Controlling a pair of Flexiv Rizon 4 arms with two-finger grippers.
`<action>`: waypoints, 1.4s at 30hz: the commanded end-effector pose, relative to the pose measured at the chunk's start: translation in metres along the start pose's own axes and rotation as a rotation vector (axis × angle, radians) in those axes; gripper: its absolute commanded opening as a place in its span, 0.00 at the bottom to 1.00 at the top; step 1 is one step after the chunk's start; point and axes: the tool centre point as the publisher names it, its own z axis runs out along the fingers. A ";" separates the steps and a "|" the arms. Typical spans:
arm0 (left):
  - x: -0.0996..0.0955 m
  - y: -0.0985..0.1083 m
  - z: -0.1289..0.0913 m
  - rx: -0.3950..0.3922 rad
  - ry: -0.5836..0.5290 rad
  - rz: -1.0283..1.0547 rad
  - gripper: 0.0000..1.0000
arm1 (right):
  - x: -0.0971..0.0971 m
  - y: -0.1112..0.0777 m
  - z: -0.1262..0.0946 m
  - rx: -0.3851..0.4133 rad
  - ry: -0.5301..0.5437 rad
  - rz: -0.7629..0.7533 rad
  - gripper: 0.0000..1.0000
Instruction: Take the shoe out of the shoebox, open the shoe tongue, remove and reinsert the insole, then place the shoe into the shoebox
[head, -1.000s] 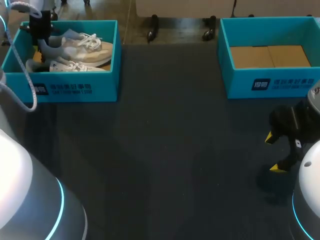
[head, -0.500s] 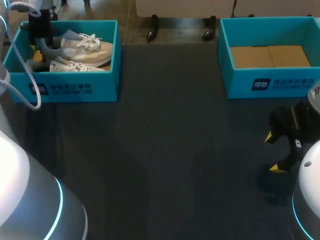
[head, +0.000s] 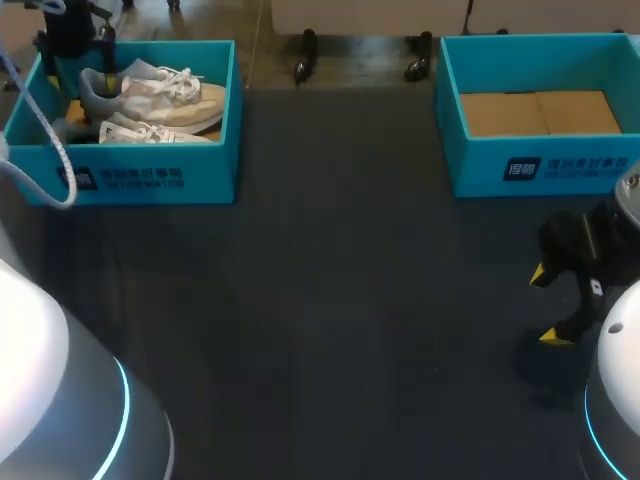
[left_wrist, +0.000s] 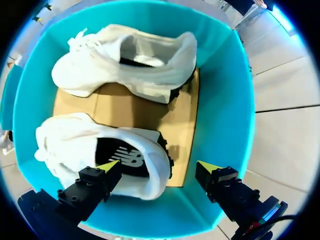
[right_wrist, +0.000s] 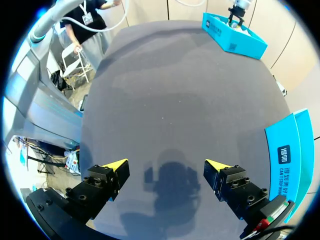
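— Where was the left tool (left_wrist: 157, 166) to be found?
— Over the box (left_wrist: 222, 100) at the table's (head: 330, 300) far left corner, and wide open it was! Nothing was gripped. One yellow tip was seen above the opening of the far shoe, the other above the box's wall.
— And the shoes, were they out?
— Not at all. Both were seen lying inside the box, side by side, heels turned to the same end. The far shoe (left_wrist: 135, 60) was set apart from the near one, and a strip of cardboard floor (left_wrist: 125, 105) was left showing between them.
— Could contact with the far shoe be made out?
— It could not be told from the wrist view.
— What was seen of the right tool (right_wrist: 166, 164)?
— It was held low over bare table at the near right, well apart from everything. Its fingers were spread and nothing was held. Its shadow was cast on the table beneath. A second box (head: 540, 165) was noted at the far right.
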 end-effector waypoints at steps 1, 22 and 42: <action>0.006 -0.036 -0.028 -0.035 -0.012 0.005 1.00 | 0.001 0.000 0.001 0.002 -0.001 0.000 1.00; 0.046 -0.137 -0.052 0.027 -0.035 0.104 1.00 | 0.001 0.000 0.001 0.002 -0.001 0.000 1.00; 0.039 -0.150 -0.057 0.020 -0.039 0.146 1.00 | 0.001 0.000 0.001 0.002 -0.001 0.000 1.00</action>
